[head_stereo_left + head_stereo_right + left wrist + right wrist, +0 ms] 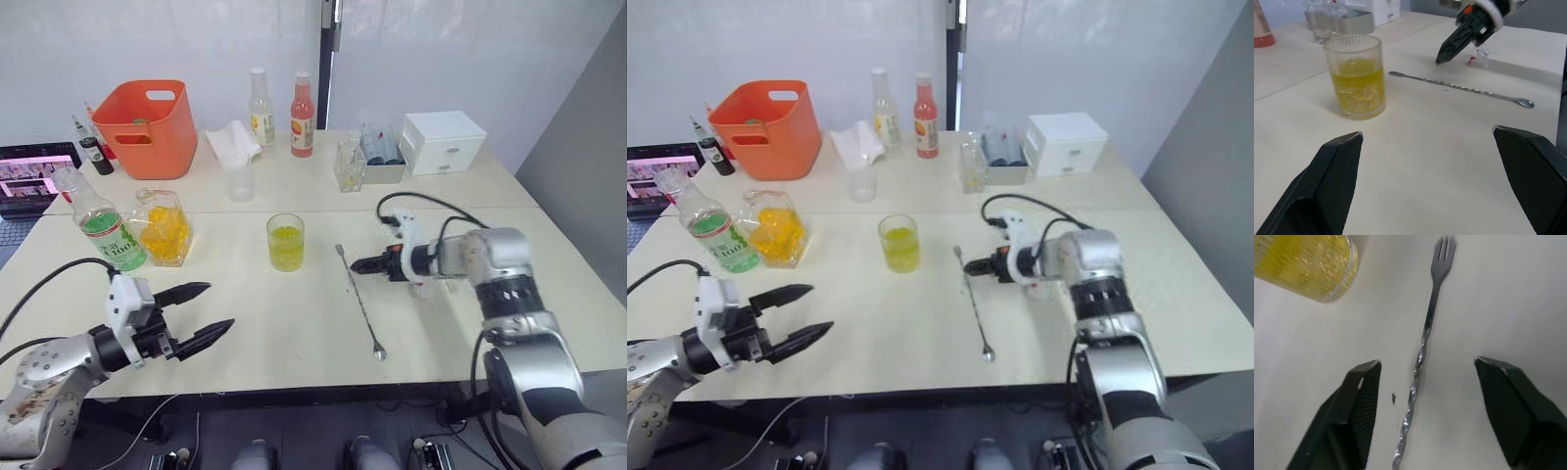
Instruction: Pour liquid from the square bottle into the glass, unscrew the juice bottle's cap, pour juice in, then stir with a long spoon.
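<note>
Hovering over the bar spoon, both end effectors released

Your right end effector (1425, 396) hangs low over the desk (294, 323) with its fingers spread wide, straddling the twisted shaft of the long spoon (360, 300), not touching it. The spoon lies flat just beside the glass (285, 242), forked end nearest it. The glass stands upright, part full of yellow liquid. Your left end effector (196, 313) is released too, well apart from the glass, holding nothing. Beyond it from the glass, the square bottle (163, 227) touches the juice bottle (104, 226), which stands upright.
</note>
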Robot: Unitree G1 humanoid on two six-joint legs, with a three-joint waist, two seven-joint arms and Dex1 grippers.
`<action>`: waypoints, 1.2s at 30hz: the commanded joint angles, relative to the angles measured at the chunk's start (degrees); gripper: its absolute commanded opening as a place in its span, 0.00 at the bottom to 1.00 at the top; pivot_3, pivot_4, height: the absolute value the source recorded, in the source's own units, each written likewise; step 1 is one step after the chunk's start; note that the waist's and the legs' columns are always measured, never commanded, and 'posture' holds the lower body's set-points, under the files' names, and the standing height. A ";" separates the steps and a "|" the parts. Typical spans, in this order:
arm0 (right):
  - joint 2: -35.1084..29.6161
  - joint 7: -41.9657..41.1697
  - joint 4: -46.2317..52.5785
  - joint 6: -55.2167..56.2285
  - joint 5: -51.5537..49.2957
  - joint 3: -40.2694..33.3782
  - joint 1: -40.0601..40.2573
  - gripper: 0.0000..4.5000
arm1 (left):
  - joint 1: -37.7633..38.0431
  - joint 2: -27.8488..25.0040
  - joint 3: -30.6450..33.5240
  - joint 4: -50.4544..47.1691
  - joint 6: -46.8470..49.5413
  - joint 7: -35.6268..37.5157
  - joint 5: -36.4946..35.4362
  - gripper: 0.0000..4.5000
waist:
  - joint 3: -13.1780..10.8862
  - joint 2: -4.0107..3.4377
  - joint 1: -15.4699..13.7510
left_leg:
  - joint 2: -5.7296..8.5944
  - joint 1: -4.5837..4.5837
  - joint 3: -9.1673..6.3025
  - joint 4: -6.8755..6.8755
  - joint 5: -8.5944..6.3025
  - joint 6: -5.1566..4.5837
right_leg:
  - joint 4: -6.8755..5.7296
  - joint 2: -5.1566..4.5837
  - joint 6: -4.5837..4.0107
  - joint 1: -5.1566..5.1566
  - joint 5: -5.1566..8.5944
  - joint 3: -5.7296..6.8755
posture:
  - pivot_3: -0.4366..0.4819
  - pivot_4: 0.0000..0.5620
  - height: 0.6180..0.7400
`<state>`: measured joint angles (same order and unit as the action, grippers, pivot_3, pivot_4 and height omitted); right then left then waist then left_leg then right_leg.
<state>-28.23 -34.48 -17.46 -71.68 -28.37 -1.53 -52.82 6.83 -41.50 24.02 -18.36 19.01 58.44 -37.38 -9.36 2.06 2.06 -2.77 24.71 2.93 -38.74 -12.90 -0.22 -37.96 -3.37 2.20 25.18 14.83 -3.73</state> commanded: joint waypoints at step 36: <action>-14.22 -14.56 27.31 44.83 -0.71 -27.66 56.08 0.99 | 3.38 -2.92 15.35 25.51 -15.01 -2.87 7.20 1.00 | 0.02 0.05 -0.40 | -0.07 -0.90 0.21 0.02 -0.02 0.01 | 0.27 -0.01 0.00 -0.90 0.04 -0.02 | 0.48 0.27 0.79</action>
<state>-41.48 -48.79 8.95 -27.88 -28.27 -27.94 3.47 10.38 -44.32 38.27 8.69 4.00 56.30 -29.44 -9.34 2.11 1.67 -2.84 23.82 3.15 -38.71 -12.92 -0.20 -37.69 -3.38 2.20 24.28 14.87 -3.76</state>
